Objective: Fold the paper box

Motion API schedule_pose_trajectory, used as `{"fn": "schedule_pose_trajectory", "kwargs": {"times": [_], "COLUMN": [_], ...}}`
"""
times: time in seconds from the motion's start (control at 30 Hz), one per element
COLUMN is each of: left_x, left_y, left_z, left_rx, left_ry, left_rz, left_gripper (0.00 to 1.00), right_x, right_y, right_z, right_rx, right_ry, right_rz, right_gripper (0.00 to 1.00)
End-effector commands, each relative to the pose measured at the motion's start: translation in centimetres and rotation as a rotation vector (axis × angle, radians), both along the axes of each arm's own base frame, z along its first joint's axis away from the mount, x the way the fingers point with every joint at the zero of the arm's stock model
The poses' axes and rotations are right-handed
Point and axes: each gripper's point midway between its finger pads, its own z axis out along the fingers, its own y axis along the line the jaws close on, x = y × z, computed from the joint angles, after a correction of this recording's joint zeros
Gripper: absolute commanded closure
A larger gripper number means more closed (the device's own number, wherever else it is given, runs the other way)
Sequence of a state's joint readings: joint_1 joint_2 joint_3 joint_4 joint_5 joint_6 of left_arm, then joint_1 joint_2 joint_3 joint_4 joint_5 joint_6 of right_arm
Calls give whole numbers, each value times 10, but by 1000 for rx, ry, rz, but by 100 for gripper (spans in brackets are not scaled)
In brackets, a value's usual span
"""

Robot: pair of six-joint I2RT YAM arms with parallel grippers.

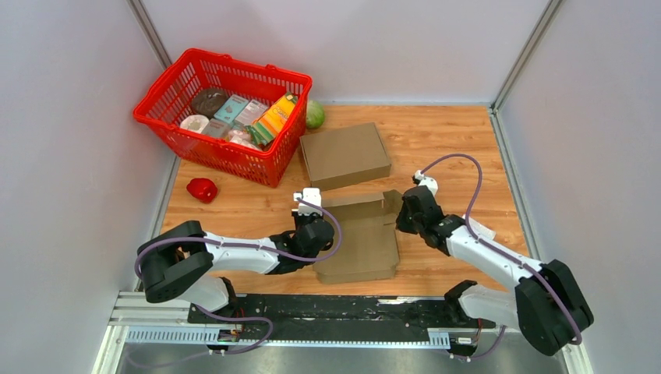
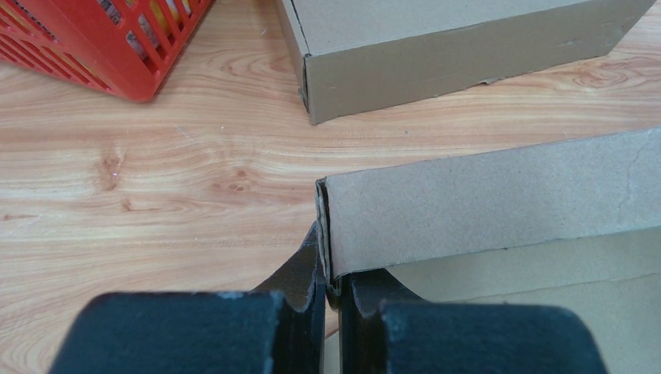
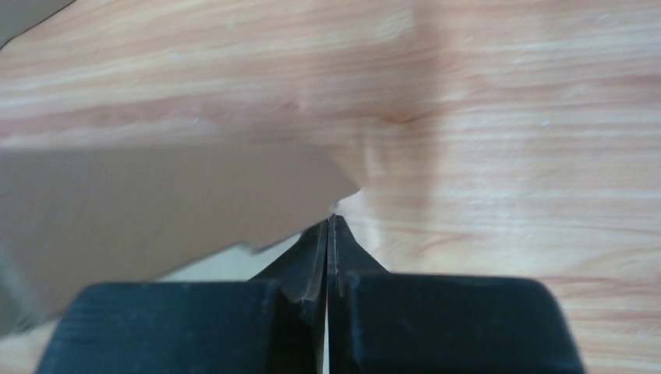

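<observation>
Left wrist | paper box (image 2: 499, 202) wall raised, pinched by left hand (image 2: 329, 274) | right hand (image 3: 329, 235) closed

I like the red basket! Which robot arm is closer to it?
Left. The left end effector is at the paper box's left edge, near the red basket's corner; the right end effector is across the box, farther away.

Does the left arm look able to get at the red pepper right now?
Probably not yet: the way to the red pepper looks free, but the left end effector is shut on a wall of the paper box and must let go first.
</observation>
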State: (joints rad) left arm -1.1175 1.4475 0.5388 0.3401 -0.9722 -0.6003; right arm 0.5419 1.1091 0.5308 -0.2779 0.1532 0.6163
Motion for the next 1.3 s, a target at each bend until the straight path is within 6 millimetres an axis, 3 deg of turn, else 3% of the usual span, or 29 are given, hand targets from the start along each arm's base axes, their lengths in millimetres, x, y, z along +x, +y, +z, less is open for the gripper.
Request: {"fn": "schedule_pose_trajectory", "kwargs": {"times": [0.0, 0.5, 0.7, 0.87, 1.27], "left_x": [-5, -5, -5, -5, -4], "left_y": [11, 10, 9, 9, 7], "left_z": [-11, -13, -13, -12, -14], "left_rx": [44, 49, 48, 50, 58], "left_ry": [30, 31, 32, 31, 37], "left_rz": [6, 0, -5, -4, -10], "left_gripper": [100, 100, 100, 100, 100], "right_x": [43, 44, 45, 30, 25], "right_y": [-18, -10, 13, 29, 53], "right_z": [21, -10, 4, 21, -24], "right_rx": [-97, -62, 58, 222, 237], "right_ry": [-178, -131, -158, -155, -50], "right_rz": [-119, -137, -79, -64, -29], "right_gripper": [100, 100, 100, 100, 100]}}
